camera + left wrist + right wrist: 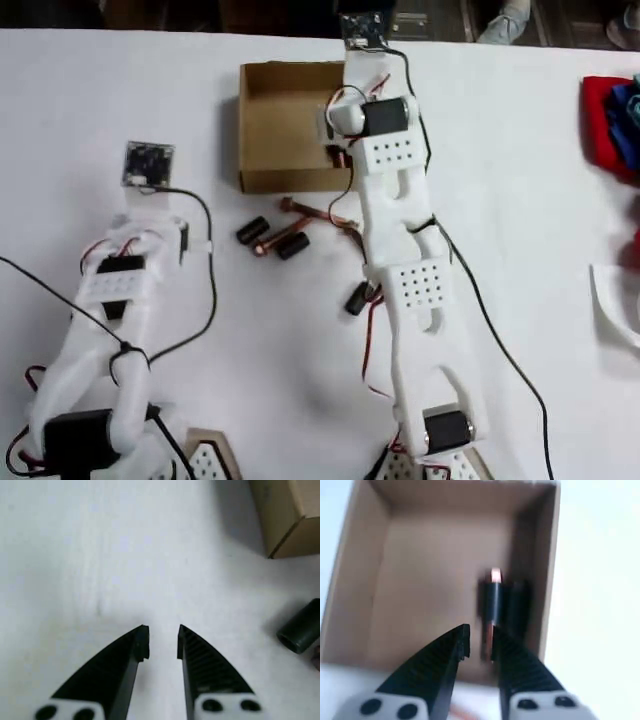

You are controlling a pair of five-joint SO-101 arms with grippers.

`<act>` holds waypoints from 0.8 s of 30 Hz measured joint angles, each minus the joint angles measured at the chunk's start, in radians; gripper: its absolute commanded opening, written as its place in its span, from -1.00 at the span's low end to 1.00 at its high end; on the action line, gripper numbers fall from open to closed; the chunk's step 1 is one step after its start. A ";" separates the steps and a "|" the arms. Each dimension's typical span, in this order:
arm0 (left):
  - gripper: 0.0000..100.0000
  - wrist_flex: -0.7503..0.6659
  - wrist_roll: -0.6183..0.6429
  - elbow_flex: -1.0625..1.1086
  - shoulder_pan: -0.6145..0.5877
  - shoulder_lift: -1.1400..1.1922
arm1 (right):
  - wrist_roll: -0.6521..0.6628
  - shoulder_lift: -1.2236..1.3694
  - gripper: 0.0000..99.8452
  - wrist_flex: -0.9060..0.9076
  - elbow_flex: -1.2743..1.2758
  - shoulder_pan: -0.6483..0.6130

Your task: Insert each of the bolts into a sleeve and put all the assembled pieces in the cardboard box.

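Note:
The cardboard box stands at the back middle of the table. My right arm stretches over its right side. In the right wrist view my right gripper is open above the box floor. An assembled piece, a black sleeve on a copper bolt, lies just past the fingertips by the box wall. In front of the box lie two copper bolts and three black sleeves. My left gripper is open over bare table, with one sleeve off to its side.
A red cloth and a white object lie at the table's right edge. The left arm stands at the front left, with cables trailing beside both arms. The box corner is ahead of the left gripper.

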 measured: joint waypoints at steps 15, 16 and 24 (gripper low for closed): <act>-0.77 0.092 0.310 -0.075 -0.149 0.000 | 0.155 -0.575 -0.69 0.098 0.663 -0.041; -0.77 0.092 0.310 -0.075 -0.149 0.000 | 0.158 -0.667 -0.69 0.098 0.790 -0.063; -0.77 0.092 0.310 -0.075 -0.120 0.000 | 0.160 -1.017 -0.68 -0.120 1.714 -0.163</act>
